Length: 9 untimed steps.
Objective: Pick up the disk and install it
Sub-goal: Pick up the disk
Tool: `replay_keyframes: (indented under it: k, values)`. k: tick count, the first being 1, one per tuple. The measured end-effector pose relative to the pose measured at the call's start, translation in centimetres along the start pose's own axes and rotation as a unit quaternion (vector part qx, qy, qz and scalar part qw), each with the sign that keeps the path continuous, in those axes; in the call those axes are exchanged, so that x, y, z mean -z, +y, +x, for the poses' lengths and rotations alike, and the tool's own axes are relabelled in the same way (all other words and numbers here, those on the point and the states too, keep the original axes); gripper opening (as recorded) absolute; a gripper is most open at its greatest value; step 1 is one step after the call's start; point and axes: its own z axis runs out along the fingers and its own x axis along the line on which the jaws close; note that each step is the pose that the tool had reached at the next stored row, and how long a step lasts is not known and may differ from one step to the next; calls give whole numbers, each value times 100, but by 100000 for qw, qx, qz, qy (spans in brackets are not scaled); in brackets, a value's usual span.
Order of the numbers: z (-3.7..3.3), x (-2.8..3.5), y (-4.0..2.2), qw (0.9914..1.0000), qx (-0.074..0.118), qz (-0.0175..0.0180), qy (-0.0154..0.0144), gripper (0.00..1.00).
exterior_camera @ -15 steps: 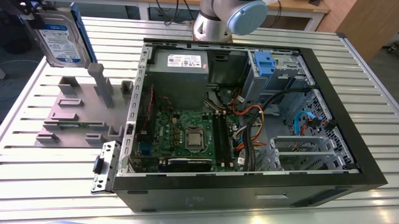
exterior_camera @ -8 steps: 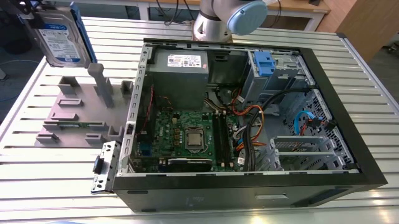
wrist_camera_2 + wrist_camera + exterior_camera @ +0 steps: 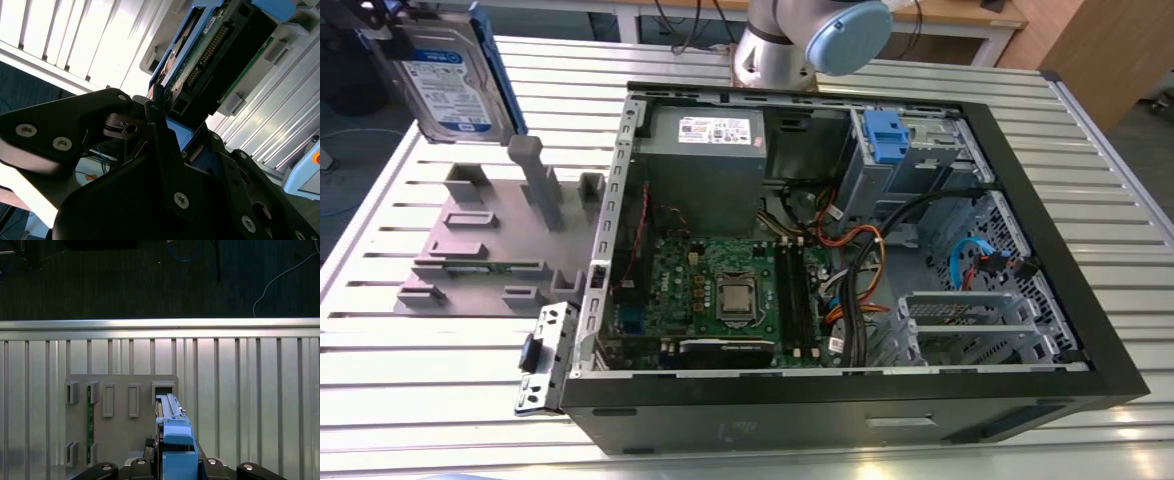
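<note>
The gripper (image 3: 177,467) is closed tight on the disk (image 3: 450,85), with its fingers (image 3: 161,140) pinching the blue-bracket end (the label side faces the exterior camera). The drive hangs roughly upright in the air above the grey stand (image 3: 487,235), off to the exterior view's left of the opened PC case (image 3: 787,420). In the first wrist view it's edge-on over the stand's row of slots, and a green memory stick (image 3: 90,422) sits in a slot nearby. Stand and case both rest on a slatted metal table (image 3: 414,400).
</note>
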Motion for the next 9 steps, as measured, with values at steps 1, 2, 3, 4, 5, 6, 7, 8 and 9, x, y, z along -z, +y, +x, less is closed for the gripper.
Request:
replay_keyframes:
  k: [1,2,3,4,5,6,7,8,9]
  values:
    - [0,2,0,100000,1,0,1,37]
    - [0,4,0,100000,1,-1,2,37]
    - [0,6,0,100000,2,2,-1,37]
    - [0,7,0,100000,1,4,-2,37]
    - [0,10,0,100000,1,-1,0,37]
    - [0,12,0,100000,-1,-1,1,37]
    - [0,14,0,100000,0,0,-1,37]
    - [0,16,0,100000,1,2,0,37]
    - [0,18,0,100000,-2,3,-2,37]
